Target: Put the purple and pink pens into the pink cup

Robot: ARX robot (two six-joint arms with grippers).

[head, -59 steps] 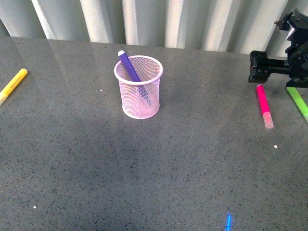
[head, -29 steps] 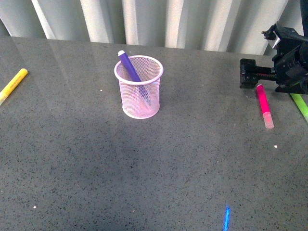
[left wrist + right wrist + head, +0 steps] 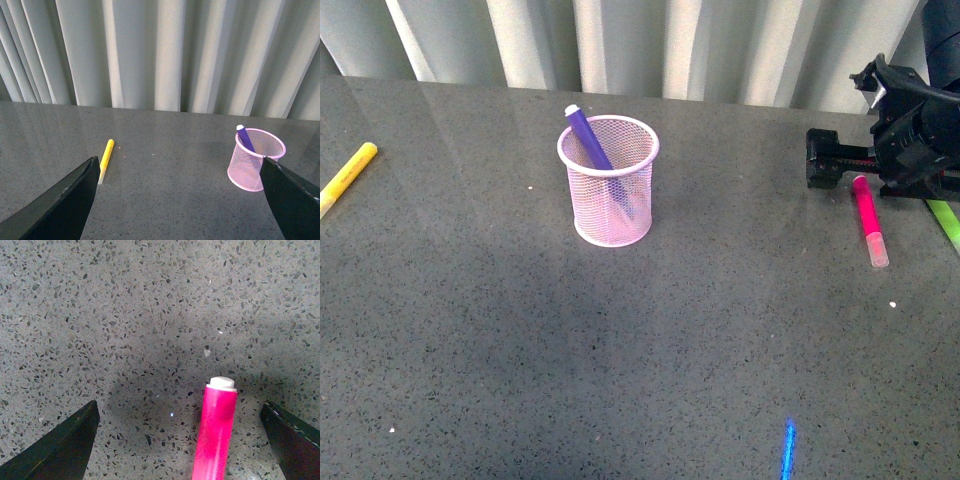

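The right fingers [image 3: 55,450] are spread wide and grasp nothing. They hang low over the grey counter [image 3: 620,350] with the blunt end of the pink pen [image 3: 215,430] lying flat between them, touching neither. A lime-green marker [image 3: 945,222] lies just beyond that pen, on its far side from the cup. The left fingers [image 3: 60,205] are likewise parted and empty. Well ahead of them stands the pink cup [image 3: 255,160], upright, with the purple pen [image 3: 245,139] leaning inside it, tip above the rim. A yellow marker [image 3: 106,152] lies ahead of the other finger.
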